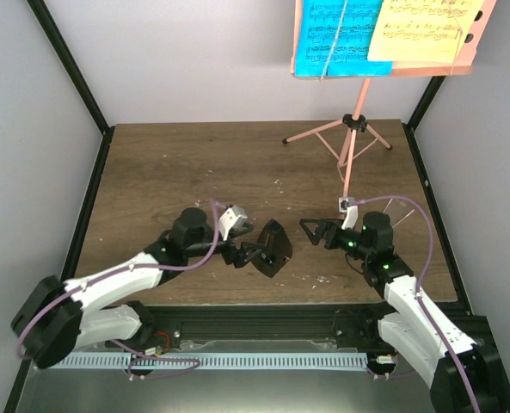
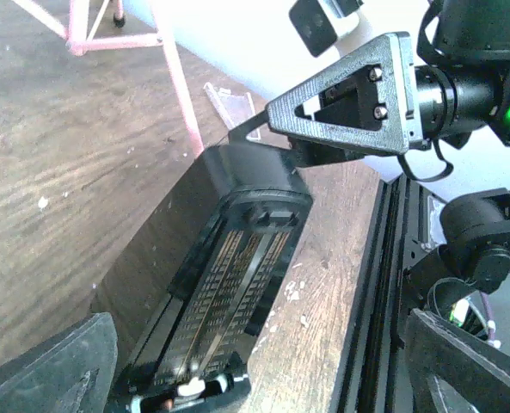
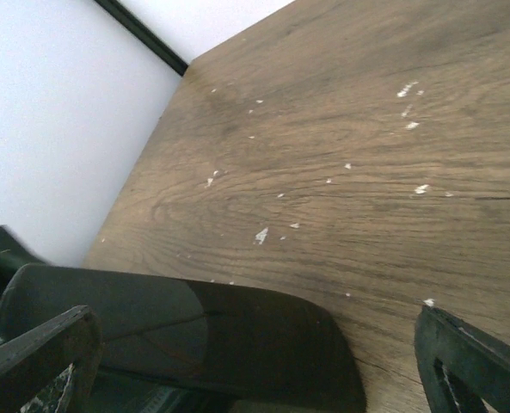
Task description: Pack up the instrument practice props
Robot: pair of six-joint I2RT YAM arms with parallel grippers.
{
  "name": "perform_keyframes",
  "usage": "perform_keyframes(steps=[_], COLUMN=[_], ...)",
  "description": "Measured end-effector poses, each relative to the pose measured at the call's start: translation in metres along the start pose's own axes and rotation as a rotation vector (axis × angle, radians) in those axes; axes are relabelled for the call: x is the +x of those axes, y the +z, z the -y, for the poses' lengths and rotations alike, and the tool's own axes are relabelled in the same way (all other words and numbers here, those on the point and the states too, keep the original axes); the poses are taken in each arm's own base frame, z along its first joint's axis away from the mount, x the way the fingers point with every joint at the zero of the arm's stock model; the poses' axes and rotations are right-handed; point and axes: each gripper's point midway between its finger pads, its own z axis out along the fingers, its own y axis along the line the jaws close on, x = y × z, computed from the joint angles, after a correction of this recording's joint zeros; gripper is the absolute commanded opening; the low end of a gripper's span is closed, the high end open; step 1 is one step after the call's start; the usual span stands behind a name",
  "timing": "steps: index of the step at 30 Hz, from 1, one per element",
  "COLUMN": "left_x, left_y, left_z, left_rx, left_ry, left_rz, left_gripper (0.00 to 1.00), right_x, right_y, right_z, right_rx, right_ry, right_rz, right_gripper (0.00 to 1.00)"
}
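The small black pyramid metronome (image 1: 274,248) rests on the wooden table between my two arms. My left gripper (image 1: 256,255) stands open around its top end, with the fingers clear of its sides. In the left wrist view the metronome (image 2: 229,284) shows its scale face, nearer the left finger of my left gripper (image 2: 267,370). My right gripper (image 1: 309,232) is open just right of it, with the black body (image 3: 194,335) low between its fingers. At the back right stands the pink music stand (image 1: 351,129) with a cyan page (image 1: 336,34) and a yellow page (image 1: 422,30).
The stand's pink legs (image 2: 173,69) spread over the back right of the table. A small clear plastic piece (image 1: 398,211) sits by my right arm. A black rail (image 1: 237,327) runs along the near edge, with walls and black posts on three sides.
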Motion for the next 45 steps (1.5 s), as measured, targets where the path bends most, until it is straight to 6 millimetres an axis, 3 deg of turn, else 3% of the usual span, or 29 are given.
perform_keyframes(steps=[2, 5, 9, 11, 14, 19, 25, 37, 45], left_x=[0.004, 0.032, 0.073, 0.082, 0.084, 0.094, 0.092, 0.099, 0.103], left_y=[-0.005, 0.001, 0.008, 0.009, 0.01, 0.015, 0.025, 0.029, 0.036], left_z=[-0.001, -0.015, -0.027, -0.029, -0.03, -0.035, -0.042, -0.042, -0.031], left_rx=[-0.002, -0.024, -0.036, -0.041, -0.04, -0.052, -0.06, -0.058, -0.025], left_ry=[-0.053, -0.154, -0.273, -0.296, -0.303, -0.31, -0.278, -0.232, -0.194], left_rz=[0.014, -0.05, -0.155, -0.178, -0.184, -0.218, -0.242, -0.271, -0.29], left_gripper=[0.92, 0.9, 0.9, 0.9, 0.89, 0.84, 0.82, 0.82, 0.81], right_x=[0.005, 0.025, 0.06, 0.069, 0.074, 0.083, 0.094, 0.114, 0.101], right_y=[0.002, 0.008, 0.015, 0.017, 0.018, 0.017, 0.021, 0.03, 0.036], right_z=[0.006, 0.02, 0.04, 0.043, 0.04, 0.036, 0.031, 0.017, 0.012], right_rx=[0.01, 0.029, 0.067, 0.065, 0.038, 0.005, -0.018, -0.064, -0.069], right_ry=[0.031, 0.1, 0.208, 0.24, 0.257, 0.273, 0.275, 0.25, 0.213], right_rz=[-0.006, -0.054, -0.17, -0.206, -0.223, -0.246, -0.298, -0.38, -0.351], right_gripper=[1.0, 0.97, 0.87, 0.82, 0.76, 0.56, 0.45, 0.43, 0.43])
